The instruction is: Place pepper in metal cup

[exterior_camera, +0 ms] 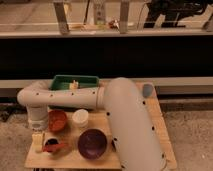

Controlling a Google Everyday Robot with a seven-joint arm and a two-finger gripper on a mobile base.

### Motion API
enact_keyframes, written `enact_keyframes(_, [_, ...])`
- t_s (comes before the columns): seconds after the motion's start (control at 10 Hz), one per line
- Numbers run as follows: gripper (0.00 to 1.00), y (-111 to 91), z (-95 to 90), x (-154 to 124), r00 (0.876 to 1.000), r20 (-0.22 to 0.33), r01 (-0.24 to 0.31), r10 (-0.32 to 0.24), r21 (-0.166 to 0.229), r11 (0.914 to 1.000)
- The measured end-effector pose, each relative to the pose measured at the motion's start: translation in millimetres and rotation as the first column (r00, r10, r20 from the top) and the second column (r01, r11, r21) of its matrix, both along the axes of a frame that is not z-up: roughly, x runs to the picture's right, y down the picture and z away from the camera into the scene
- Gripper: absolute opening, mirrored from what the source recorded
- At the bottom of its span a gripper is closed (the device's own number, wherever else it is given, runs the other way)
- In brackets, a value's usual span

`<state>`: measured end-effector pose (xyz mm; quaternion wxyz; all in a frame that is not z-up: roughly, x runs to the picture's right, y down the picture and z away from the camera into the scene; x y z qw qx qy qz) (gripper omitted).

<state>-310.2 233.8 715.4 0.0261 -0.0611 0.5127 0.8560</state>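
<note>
My gripper point(38, 140) hangs from the white wrist at the front left corner of the wooden table point(70, 160), low over the top. The red-orange pepper point(54, 147) lies just right of the gripper, across a small dark-centred cup that looks like the metal cup point(50, 150). The cup's dark opening and rim show behind the pepper. I cannot tell whether the pepper is resting in the cup, but it is no longer held by the gripper.
An orange bowl point(57, 120) sits right behind the pepper, a white plastic cup point(80, 118) beside it, and a purple bowl point(92, 143) at the front middle. A green tray point(75, 82) stands at the back. My thick white arm point(125, 120) covers the table's right half.
</note>
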Motion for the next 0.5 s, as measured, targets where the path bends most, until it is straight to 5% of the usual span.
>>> enact_keyframes(0.5, [0.80, -2.2, -2.5, 1.2, 1.000, 0.013, -0.018, 0.018, 0.007, 0.9998])
